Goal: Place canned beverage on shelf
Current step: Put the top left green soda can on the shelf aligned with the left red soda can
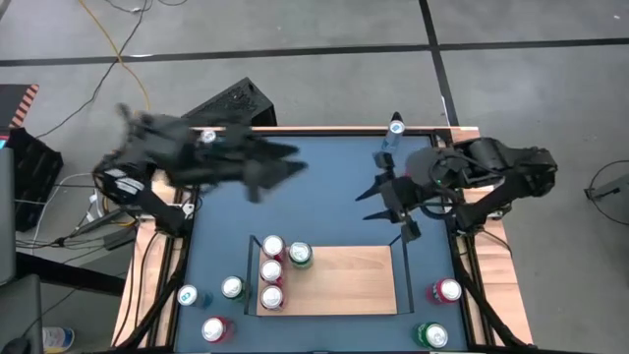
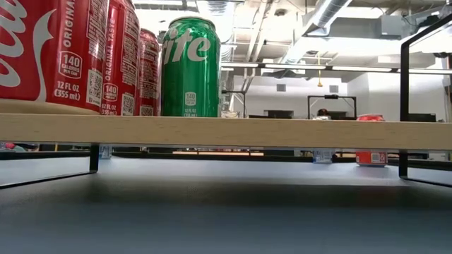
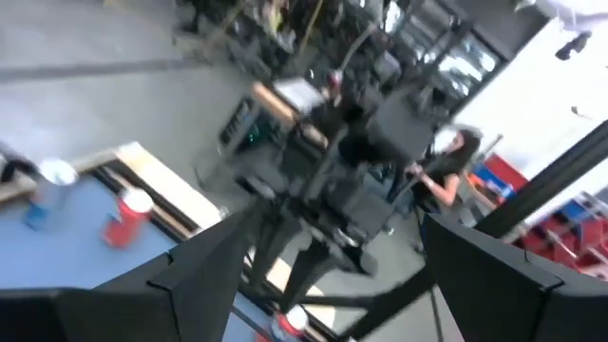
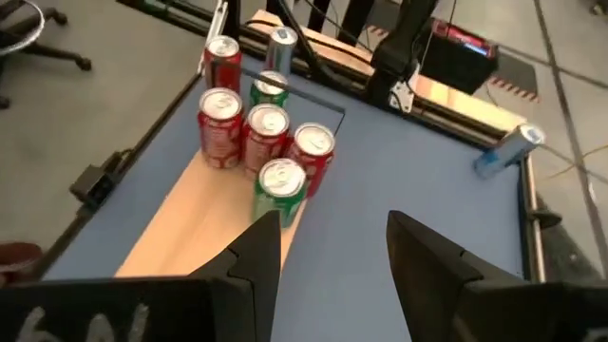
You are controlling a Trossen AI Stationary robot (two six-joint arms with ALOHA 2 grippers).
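The shelf [image 1: 339, 280], a light-wood board on black rails, stands on the blue tabletop near its front edge. At its left end three red cans [image 1: 271, 272] and one green can [image 1: 300, 256] stand upright; the low view shows them on the board [image 2: 226, 130]. My left gripper [image 1: 287, 162] is open and raised over the table's far left part, holding nothing. My right gripper [image 1: 373, 192] is open over the far right part, tipped down toward the shelf [image 4: 190, 228], with nothing between its fingers [image 4: 266, 252].
Loose cans stand on the table left of the shelf [image 1: 214, 329] and right of it: a red one [image 1: 447, 291] and a green one [image 1: 432, 336]. A blue can [image 1: 395, 128] is at the far edge. A person [image 3: 446, 176] shows beyond the table.
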